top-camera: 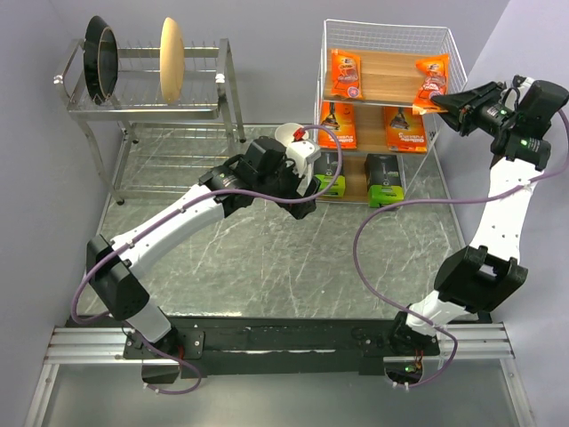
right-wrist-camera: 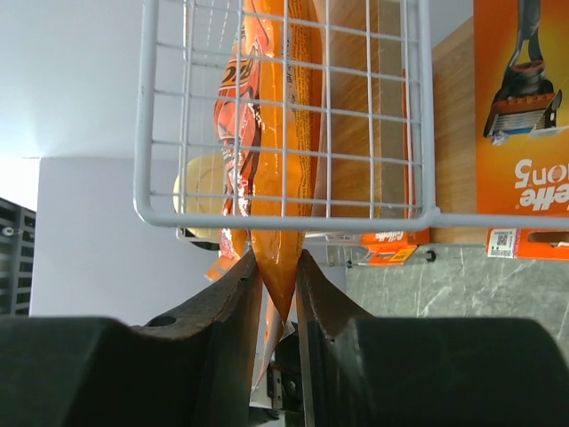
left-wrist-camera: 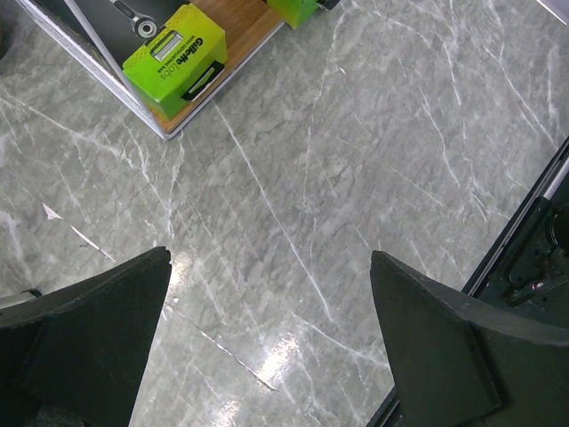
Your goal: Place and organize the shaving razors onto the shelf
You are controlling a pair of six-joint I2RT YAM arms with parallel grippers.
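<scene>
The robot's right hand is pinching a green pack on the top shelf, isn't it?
Not quite. The pack is orange, not green. The right wrist view shows the right gripper pinching an orange blister pack on the top shelf.

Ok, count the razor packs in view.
6. Top board: left blister pack, right blister pack pinched by the right claw. Middle: left card, right card. Bottom: left box, partly behind the left arm, right box.
</scene>
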